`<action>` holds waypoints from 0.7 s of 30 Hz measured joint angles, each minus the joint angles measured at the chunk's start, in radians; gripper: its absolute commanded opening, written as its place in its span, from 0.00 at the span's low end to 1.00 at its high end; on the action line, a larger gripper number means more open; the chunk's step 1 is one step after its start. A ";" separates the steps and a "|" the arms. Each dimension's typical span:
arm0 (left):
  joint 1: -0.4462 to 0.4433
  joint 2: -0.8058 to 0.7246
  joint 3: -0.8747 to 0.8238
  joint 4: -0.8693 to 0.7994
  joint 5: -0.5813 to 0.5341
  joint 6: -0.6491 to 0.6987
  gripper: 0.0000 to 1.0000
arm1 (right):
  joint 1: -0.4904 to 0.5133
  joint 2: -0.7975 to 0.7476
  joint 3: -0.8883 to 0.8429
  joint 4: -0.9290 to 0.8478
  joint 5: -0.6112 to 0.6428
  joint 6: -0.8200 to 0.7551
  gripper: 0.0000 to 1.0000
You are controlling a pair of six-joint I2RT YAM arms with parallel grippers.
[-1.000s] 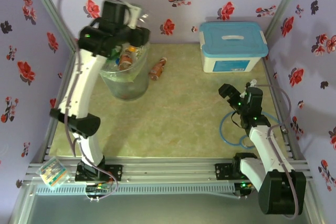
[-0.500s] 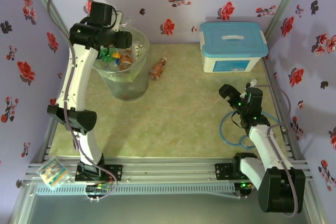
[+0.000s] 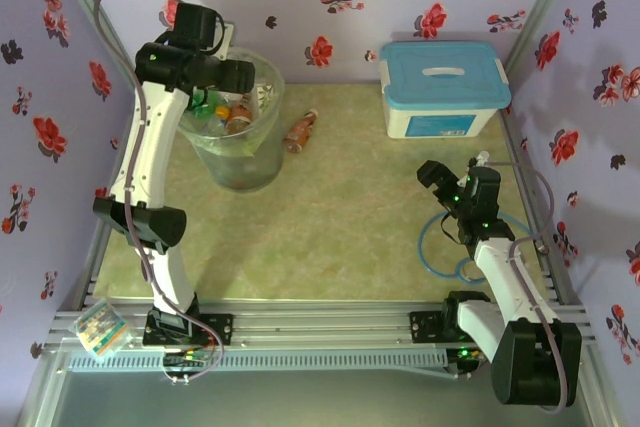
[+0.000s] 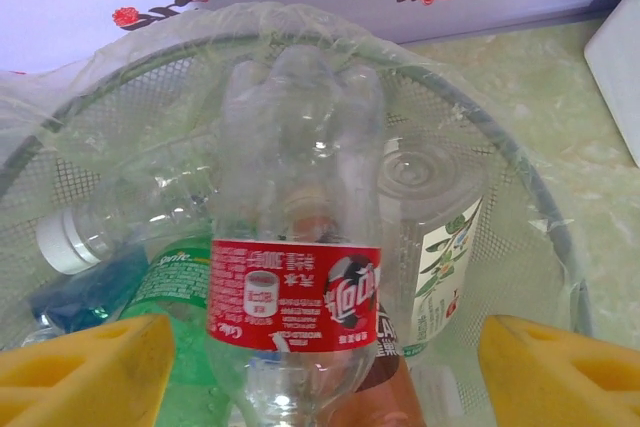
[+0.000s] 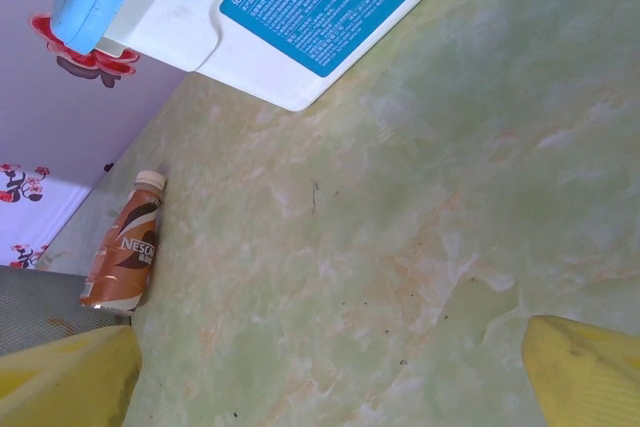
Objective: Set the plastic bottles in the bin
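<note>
Bottles (image 4: 295, 292) overlap, half-hidden, inside bin (image 4: 130, 117); left gripper (image 4: 325, 362) and right gripper (image 5: 330, 367) both spread.

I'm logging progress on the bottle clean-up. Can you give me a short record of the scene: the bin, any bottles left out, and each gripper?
bin: round, clear liner, back left, several bottles inside
left gripper: over the bin, open
red-labelled bottle: between the left fingers, clear of both
right gripper: open, nothing between its fingers
brown bottle: lying on the table beside the bin
white box: back right, blue lid on
</note>
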 measured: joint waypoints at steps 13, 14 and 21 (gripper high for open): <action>0.000 0.062 -0.053 0.030 -0.069 0.042 0.54 | -0.001 0.006 -0.011 0.008 -0.014 0.000 0.98; 0.000 0.064 -0.072 0.050 -0.079 0.042 0.53 | -0.001 0.006 -0.013 0.008 -0.015 0.000 0.98; 0.000 0.037 -0.130 0.111 -0.089 0.042 0.53 | -0.001 0.006 -0.014 0.008 -0.017 0.000 0.98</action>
